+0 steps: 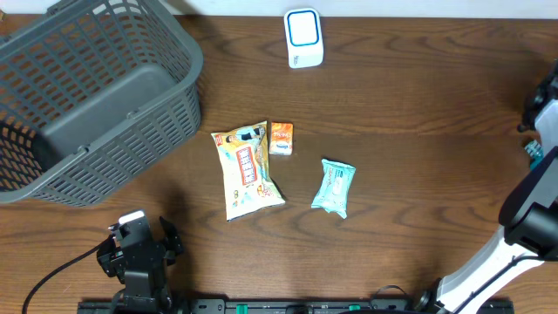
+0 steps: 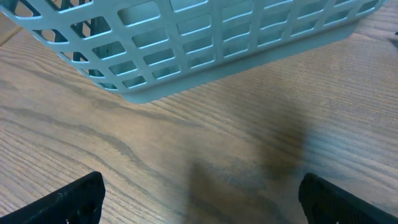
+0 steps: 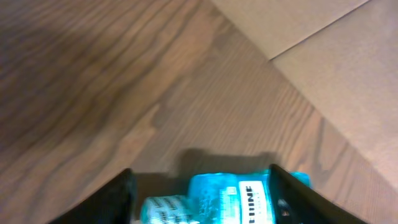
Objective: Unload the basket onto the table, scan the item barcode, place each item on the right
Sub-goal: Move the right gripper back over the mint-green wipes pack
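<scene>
A teal bottle (image 3: 230,196) with a white label lies on the wood between the fingers of my right gripper (image 3: 200,178). The jaws stand open: the left finger is clear of it and the right finger is at its edge. In the overhead view only a teal sliver of this bottle (image 1: 534,150) shows at the table's far right, under the right arm. The white scanner (image 1: 303,38) with a blue ring stands at the back centre. My left gripper (image 2: 200,186) is wide open over bare wood with nothing between its fingers, in front of the basket; the overhead view has it at the front left (image 1: 139,242).
A grey slatted basket (image 1: 166,105) fills the back left, and its wall (image 2: 205,50) is close ahead of the left gripper. A yellow snack bag (image 1: 246,170), a small orange pack (image 1: 281,138) and a teal packet (image 1: 333,186) lie mid-table. The table's right edge (image 3: 298,93) is near the right gripper.
</scene>
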Controlling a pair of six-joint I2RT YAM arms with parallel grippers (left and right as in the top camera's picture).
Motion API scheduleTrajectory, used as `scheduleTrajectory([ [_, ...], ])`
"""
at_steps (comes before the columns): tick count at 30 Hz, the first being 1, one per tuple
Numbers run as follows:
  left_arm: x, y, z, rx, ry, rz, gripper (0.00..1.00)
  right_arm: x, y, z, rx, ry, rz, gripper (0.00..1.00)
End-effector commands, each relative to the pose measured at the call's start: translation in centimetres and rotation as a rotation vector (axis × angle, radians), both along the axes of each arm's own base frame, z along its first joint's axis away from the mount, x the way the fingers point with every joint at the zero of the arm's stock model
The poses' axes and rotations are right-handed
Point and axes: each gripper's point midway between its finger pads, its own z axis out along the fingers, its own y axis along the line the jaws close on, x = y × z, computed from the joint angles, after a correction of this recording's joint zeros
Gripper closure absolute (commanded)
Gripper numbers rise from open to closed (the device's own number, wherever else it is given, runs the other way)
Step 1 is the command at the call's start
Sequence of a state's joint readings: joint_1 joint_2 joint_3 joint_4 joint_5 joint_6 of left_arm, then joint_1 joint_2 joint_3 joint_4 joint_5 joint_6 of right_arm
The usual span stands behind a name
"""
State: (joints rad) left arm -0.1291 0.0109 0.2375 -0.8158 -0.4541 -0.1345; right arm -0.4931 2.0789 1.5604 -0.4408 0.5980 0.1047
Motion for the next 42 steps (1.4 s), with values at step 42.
scheduleTrajectory([
  [42, -0.7, 0.1, -1.4, 0.002, 0.052, 0.004, 0.0, -8.6, 55.9, -0.2, 0.757, 0.245, 0.865, 0.01],
])
